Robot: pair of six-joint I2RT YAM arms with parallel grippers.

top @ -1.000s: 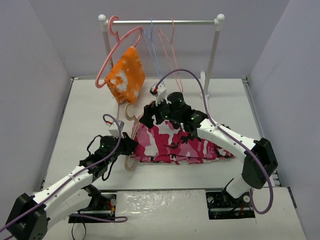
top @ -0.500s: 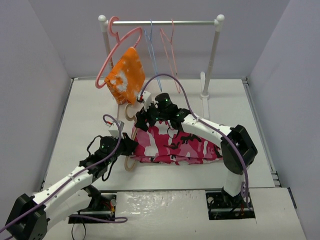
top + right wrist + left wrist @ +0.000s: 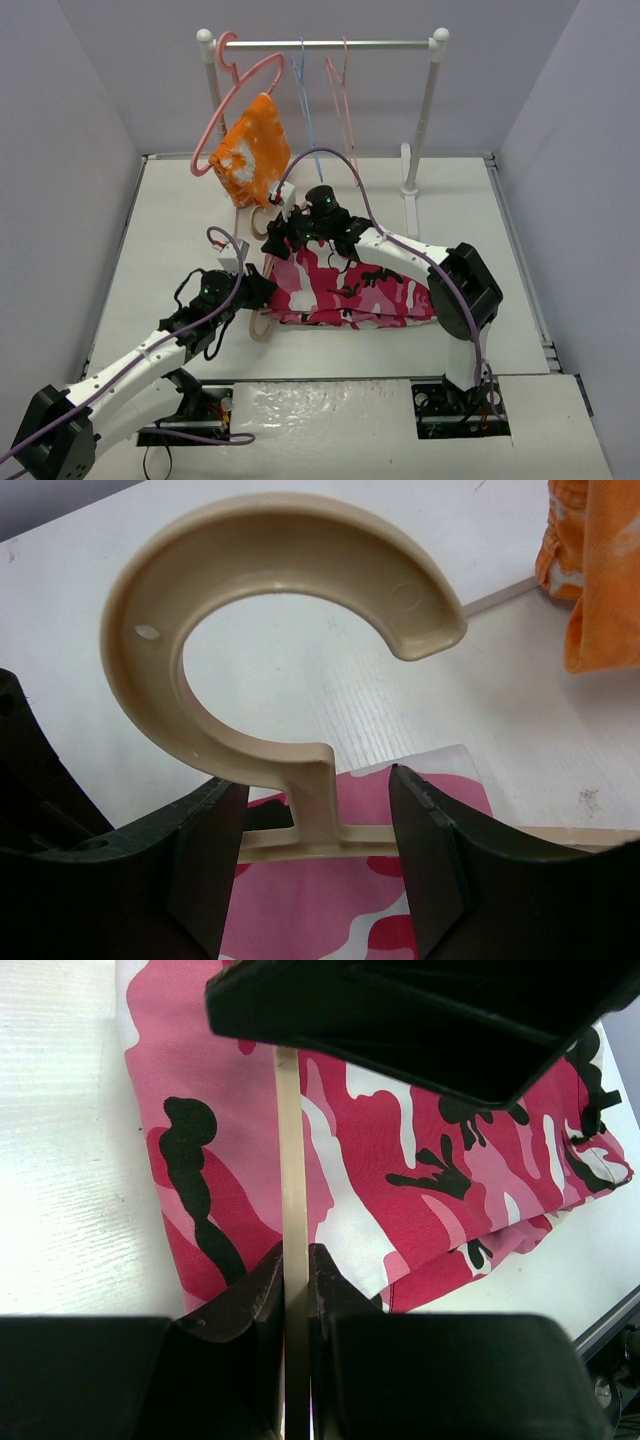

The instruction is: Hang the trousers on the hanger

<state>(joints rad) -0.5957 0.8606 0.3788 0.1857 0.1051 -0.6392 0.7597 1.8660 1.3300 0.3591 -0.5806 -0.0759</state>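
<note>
The camouflage trousers (image 3: 365,292) lie folded across the table's middle, their left edge beneath the beige hanger (image 3: 258,222), whose hook pokes out at their far left corner. My left gripper (image 3: 262,292) is shut on the hanger's thin bar (image 3: 291,1140) at the trousers' left edge; the wrist view shows the jaws pinching it over the fabric (image 3: 420,1150). My right gripper (image 3: 286,228) stands open astride the hanger's neck (image 3: 316,798), below the curved hook (image 3: 270,540). Gaps show between the neck and both fingers (image 3: 200,860).
A clothes rail (image 3: 330,44) on two posts stands at the back, carrying a thick pink hanger (image 3: 232,95) with an orange-and-white cloth (image 3: 255,150), plus thin blue and pink wire hangers (image 3: 320,95). The cloth's edge (image 3: 600,570) hangs just beyond the hook.
My right arm has swung left to the hanger's hook and its jaws have narrowed around the neck. The left arm and the trousers have stayed put.
</note>
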